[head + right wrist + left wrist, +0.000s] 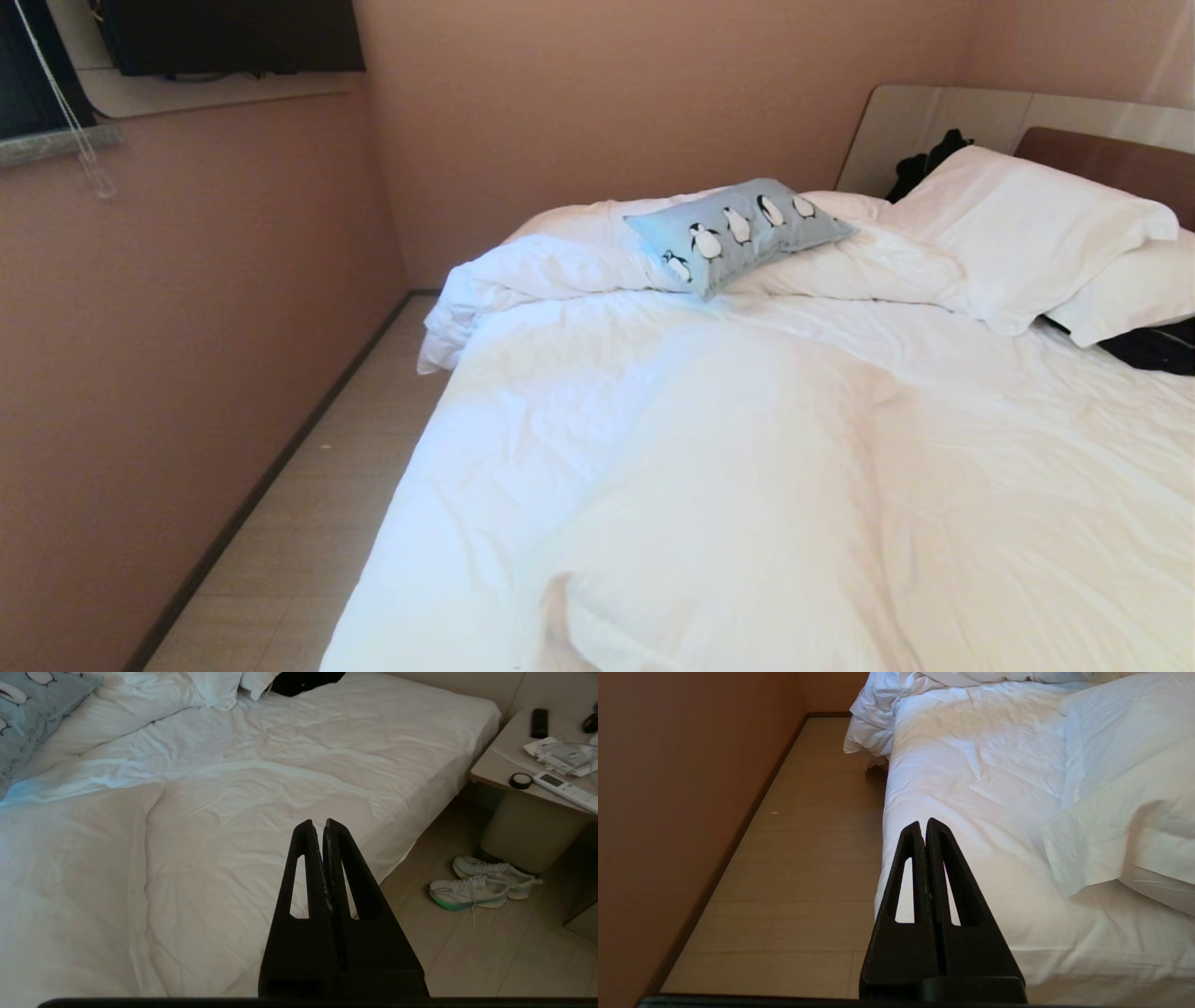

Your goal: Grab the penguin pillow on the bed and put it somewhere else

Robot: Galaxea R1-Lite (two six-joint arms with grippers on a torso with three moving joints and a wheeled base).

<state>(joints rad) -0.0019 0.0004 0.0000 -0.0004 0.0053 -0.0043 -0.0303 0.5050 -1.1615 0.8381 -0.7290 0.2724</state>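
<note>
The left gripper (923, 823) has two matte black fingers, each a long tapering wedge with a narrow slot cut through it, widening into a solid black base. The right gripper (316, 823) is built the same way (its inner finger edges look scuffed and flecked pale). A thin black bar of the wrist housing runs along the edge beneath each.
</note>
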